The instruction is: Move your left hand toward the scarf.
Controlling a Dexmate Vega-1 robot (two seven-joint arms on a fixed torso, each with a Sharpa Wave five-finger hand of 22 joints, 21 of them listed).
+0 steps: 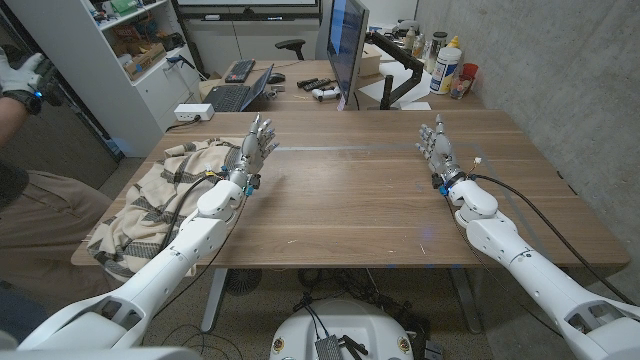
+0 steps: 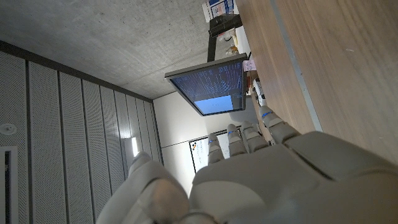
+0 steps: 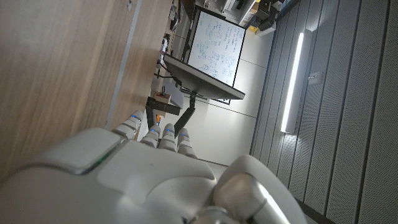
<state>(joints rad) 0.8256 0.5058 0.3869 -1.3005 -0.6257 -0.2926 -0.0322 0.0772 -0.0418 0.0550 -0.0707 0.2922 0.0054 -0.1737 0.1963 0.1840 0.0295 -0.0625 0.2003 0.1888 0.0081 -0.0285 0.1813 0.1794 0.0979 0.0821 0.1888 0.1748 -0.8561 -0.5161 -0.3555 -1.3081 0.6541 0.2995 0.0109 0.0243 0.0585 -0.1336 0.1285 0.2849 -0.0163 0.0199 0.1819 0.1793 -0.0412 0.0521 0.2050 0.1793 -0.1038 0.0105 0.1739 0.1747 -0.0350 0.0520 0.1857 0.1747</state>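
A cream scarf (image 1: pixel 155 195) with dark plaid stripes lies crumpled on the table's left side and hangs over the front edge. My left hand (image 1: pixel 256 144) stands over the table just right of the scarf's far end, fingers straight and apart, holding nothing. Its forearm crosses beside the scarf's right border. My right hand (image 1: pixel 436 146) stands on the right side of the table, fingers straight, empty. The palm of the left hand (image 2: pixel 280 180) shows in the left wrist view and the palm of the right hand (image 3: pixel 124 180) in the right wrist view.
The wooden table (image 1: pixel 350 190) is bare between the hands. Behind it stand a monitor (image 1: pixel 346 45), a laptop (image 1: pixel 240 92), a white power box (image 1: pixel 192 112) and bottles (image 1: pixel 447 66). A person (image 1: pixel 25 190) with a gloved hand (image 1: pixel 25 78) sits at the left edge.
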